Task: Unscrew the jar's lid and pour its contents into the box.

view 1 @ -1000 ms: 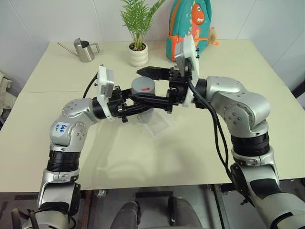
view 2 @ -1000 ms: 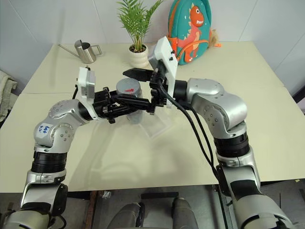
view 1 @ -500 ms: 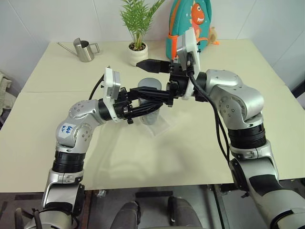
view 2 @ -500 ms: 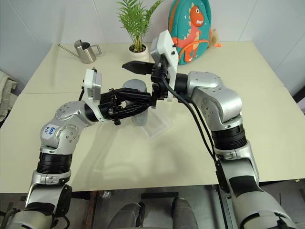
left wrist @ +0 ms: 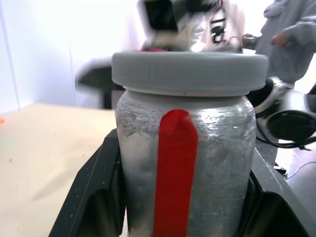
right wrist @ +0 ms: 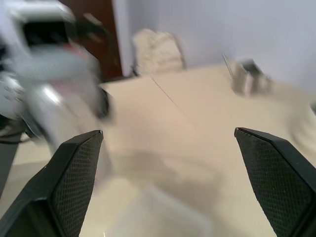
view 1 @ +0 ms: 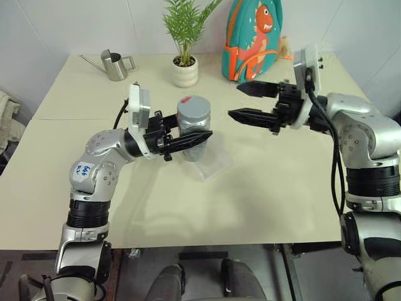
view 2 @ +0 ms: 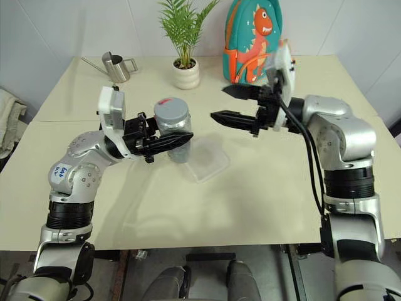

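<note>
the jar [view 1: 193, 122] stands upright above the counter [view 1: 263, 182], its grey lid [left wrist: 189, 72] on top, clenched between the fingers of the left tool [view 1: 188, 139]. just below and beside it the clear box [view 1: 210, 164] lies on the counter. the right tool [view 1: 241, 103] hangs apart to the jar's right, its fingers spread wide, grasping nothing. behind stand a plant pot [view 1: 186, 71], a watering can [view 1: 116, 65] and a backpack [view 1: 254, 37].

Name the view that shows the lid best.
Left wrist view: the lid sits close up, side-on, on the jar. The eye views show its top from farther off; in the right wrist view it is only a blur.
</note>
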